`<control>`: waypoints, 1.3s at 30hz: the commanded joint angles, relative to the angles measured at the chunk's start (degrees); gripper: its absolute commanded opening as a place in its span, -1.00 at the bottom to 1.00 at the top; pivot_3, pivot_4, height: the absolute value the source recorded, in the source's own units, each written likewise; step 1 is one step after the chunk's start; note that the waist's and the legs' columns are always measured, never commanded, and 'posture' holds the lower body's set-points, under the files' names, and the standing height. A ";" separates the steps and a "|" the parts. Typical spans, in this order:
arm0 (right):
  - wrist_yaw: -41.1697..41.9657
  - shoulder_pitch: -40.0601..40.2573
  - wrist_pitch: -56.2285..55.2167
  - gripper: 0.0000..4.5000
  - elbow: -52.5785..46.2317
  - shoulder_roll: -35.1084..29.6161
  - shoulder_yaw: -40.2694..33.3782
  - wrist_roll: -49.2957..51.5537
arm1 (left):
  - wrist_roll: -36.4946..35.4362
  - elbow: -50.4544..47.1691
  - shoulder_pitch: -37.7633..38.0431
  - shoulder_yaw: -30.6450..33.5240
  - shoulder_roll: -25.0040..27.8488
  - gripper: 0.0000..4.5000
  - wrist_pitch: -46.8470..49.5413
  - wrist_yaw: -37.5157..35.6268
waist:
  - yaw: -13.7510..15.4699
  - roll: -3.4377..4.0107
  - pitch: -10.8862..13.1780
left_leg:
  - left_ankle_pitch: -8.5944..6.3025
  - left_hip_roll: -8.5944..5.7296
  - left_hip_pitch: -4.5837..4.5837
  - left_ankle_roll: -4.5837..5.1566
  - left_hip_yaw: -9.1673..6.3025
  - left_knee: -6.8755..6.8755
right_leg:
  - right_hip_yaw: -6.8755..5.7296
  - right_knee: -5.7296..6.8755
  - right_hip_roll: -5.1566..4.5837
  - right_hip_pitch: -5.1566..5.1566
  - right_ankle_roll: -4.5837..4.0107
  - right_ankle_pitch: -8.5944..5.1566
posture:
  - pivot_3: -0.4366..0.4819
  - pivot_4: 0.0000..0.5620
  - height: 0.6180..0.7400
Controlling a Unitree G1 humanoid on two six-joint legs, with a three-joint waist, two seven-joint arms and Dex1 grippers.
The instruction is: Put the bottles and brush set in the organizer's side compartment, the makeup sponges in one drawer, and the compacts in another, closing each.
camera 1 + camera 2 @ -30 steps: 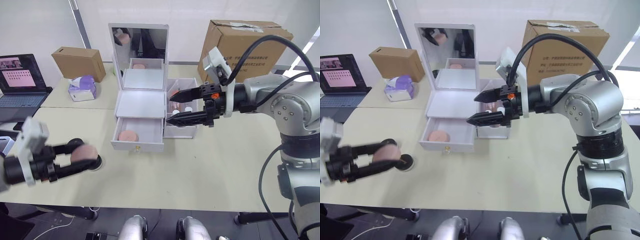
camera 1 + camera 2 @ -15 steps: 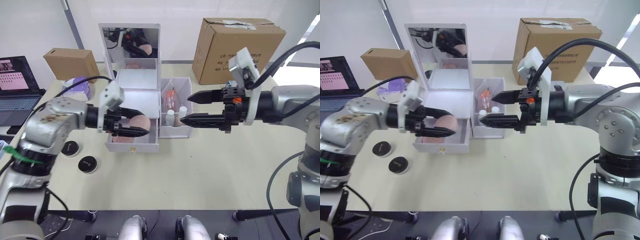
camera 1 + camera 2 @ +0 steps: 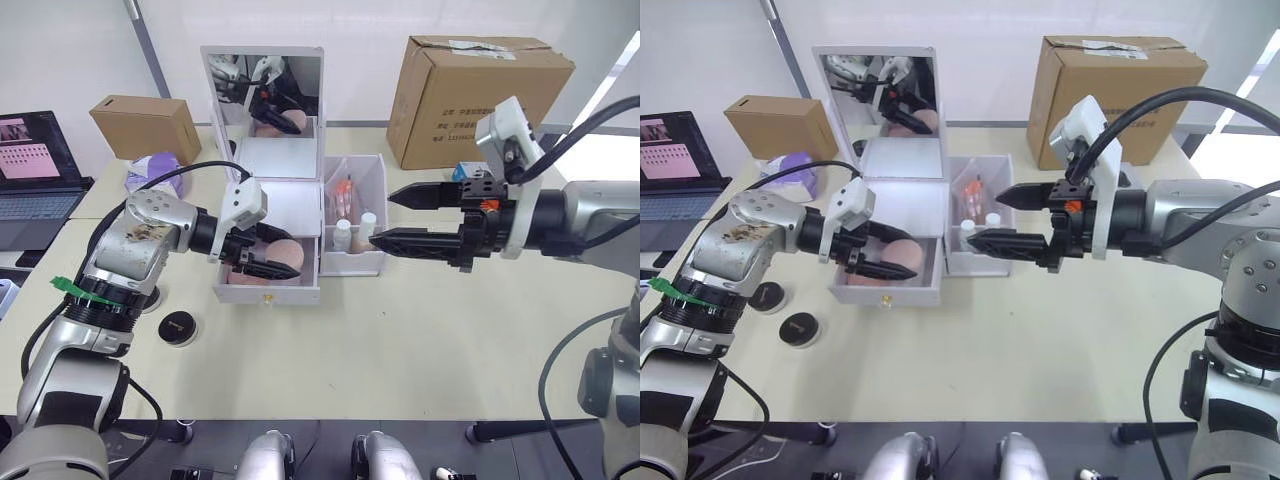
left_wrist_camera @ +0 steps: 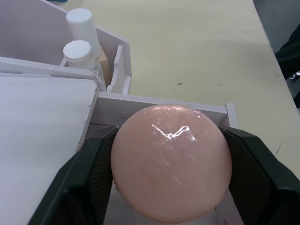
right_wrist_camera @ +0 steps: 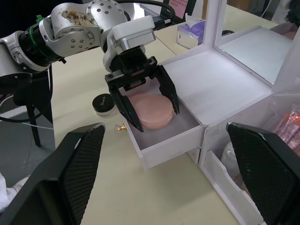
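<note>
A round black compact point(image 3: 178, 327) lies on the table point(image 3: 400, 340) to the left of the left gripper point(image 3: 268, 257), which has sunk lower into the open white drawer point(image 3: 268, 283), pinching a round peach makeup sponge point(image 3: 281, 253). The right gripper point(image 3: 380, 216) stays spread beside the organizer's white side compartment point(image 3: 355, 225) with its white-capped bottles point(image 3: 354, 229).

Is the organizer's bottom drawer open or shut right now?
Open: the drawer is pulled out, with the left gripper holding a makeup sponge over it.
</note>
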 commanded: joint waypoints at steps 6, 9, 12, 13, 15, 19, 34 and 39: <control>0.79 -0.67 -2.82 1.00 -0.04 -0.66 -0.54 2.69 | -0.74 -3.01 -0.01 4.22 1.12 0.98 2.13 0.78 | -0.12 0.00 0.00 | 0.00 0.00 0.00 0.01 -0.01 0.00 | 0.01 0.01 0.02 0.00 0.04 -0.02 | -0.05 -0.47 0.85; 1.55 -0.77 -3.20 1.00 0.23 -0.97 -0.01 3.21 | -3.34 -7.44 2.60 8.12 3.41 0.98 5.40 1.32 | -0.33 0.00 0.00 | 0.01 0.01 0.01 0.01 -0.01 0.00 | 0.02 0.01 0.02 0.00 0.04 -0.02 | -0.05 -0.47 0.85; 2.89 -1.21 -3.87 1.00 0.96 -1.08 0.95 3.27 | -9.86 -14.12 7.08 14.84 6.27 0.98 11.89 1.92 | -0.62 0.00 0.00 | 0.01 0.04 0.01 0.01 -0.01 0.00 | 0.05 0.02 0.03 -0.02 0.04 -0.02 | -0.05 -0.47 0.85; 3.47 -1.55 -4.18 1.00 1.45 -1.04 1.40 3.23 | -12.91 -16.23 8.80 18.03 7.15 0.98 15.46 3.04 | -0.64 0.00 0.00 | 0.01 0.05 0.02 0.01 -0.03 0.00 | 0.06 0.02 0.02 -0.01 0.04 -0.02 | -0.05 -0.47 0.85; 4.48 -2.18 -4.90 1.00 2.26 -1.00 2.38 2.77 | -17.88 -19.19 12.04 23.34 8.56 0.98 22.14 5.54 | -0.78 0.00 0.00 | 0.01 0.05 0.02 0.01 -0.05 0.00 | 0.05 0.02 0.02 -0.01 0.14 -0.08 | -0.05 -0.47 0.85; 7.71 -3.51 -7.62 1.00 4.65 -0.66 5.96 0.48 | -30.73 -30.96 30.07 39.16 11.80 0.98 36.45 8.67 | -1.44 0.01 0.00 | 0.00 0.03 0.17 0.00 -0.06 -0.05 | 0.19 0.02 0.01 0.06 0.18 -0.11 | -0.05 -0.47 0.85; 13.34 -5.91 -12.23 1.00 8.48 1.61 11.09 -4.59 | -19.24 -45.93 68.39 41.51 -19.49 -0.44 10.14 30.42 | 0.64 -0.16 -0.03 | -0.35 -0.12 0.24 -0.45 0.07 -0.13 | 0.46 -0.13 -0.79 0.14 -0.45 0.04 | -0.05 -0.47 0.85; 12.62 -5.34 -11.57 1.00 7.65 1.50 10.51 -4.00 | -15.90 -46.04 66.02 36.04 -23.77 -0.98 3.78 36.40 | 0.56 -0.17 -0.03 | -0.35 -0.10 0.21 -0.42 0.06 -0.12 | 0.34 -0.12 -0.70 0.13 -0.18 0.14 | -0.05 -0.47 0.85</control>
